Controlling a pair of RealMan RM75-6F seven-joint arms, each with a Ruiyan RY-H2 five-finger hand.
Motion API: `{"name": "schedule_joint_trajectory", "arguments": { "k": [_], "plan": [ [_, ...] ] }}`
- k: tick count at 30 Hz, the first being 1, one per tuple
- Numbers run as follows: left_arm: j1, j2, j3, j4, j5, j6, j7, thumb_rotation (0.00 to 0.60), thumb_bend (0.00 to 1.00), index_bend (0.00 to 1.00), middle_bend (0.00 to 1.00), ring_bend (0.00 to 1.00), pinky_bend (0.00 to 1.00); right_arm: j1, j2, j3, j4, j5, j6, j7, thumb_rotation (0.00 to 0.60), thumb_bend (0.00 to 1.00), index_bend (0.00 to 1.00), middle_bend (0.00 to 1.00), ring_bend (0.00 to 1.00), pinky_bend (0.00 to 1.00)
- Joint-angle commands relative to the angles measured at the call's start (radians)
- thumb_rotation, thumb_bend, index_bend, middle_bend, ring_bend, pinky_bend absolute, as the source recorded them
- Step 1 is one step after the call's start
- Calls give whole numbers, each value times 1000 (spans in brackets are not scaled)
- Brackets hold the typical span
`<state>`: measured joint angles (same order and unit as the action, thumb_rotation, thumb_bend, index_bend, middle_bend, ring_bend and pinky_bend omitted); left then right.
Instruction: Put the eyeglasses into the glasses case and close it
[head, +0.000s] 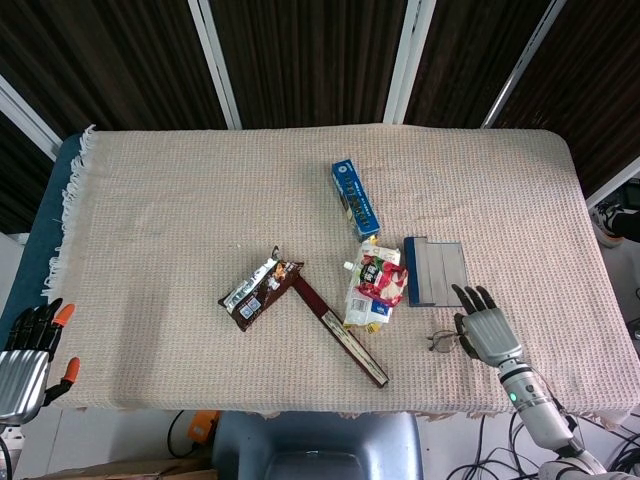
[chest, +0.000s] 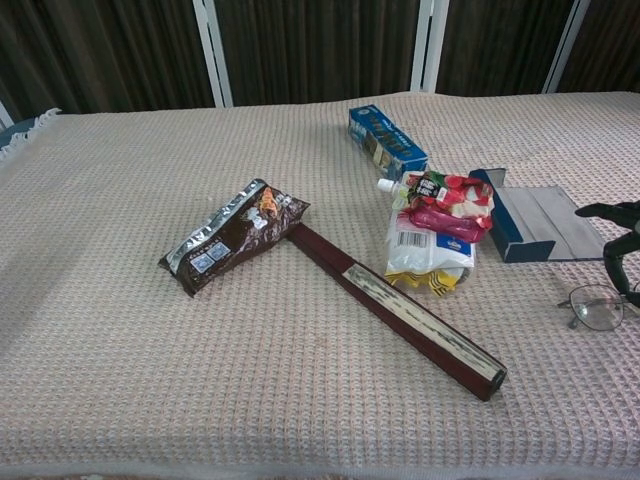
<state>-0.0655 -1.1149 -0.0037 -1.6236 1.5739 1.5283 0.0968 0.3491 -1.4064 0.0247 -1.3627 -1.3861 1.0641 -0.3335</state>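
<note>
The thin wire-framed eyeglasses (head: 443, 341) lie on the cloth just left of the right hand (head: 486, 331), whose fingers are closing on the frame; the open blue glasses case (head: 434, 271) sits just beyond

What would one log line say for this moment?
right hand: closing on eyeglasses | glasses case: open | left hand: off table, idle

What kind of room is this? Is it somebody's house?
Probably a robot test lab, not a home: a table under a woven cloth, cables on the floor, and a robot right hand by some eyeglasses.
</note>
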Motion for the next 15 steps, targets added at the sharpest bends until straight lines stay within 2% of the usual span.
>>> {"name": "schedule_joint_trajectory", "arguments": {
  "k": [1,15],
  "plan": [
    [0,0,0,0,0,0,0,600,413,0,0,0,0,1,0,-1,0,1,1,-2,600,558,682,96,0,0],
    [1,1,-2,0,-1,1,-3,600,413,0,0,0,0,15,4,-2,-4,-4,17,-51,600,586,718,103,0,0]
  ]
}}
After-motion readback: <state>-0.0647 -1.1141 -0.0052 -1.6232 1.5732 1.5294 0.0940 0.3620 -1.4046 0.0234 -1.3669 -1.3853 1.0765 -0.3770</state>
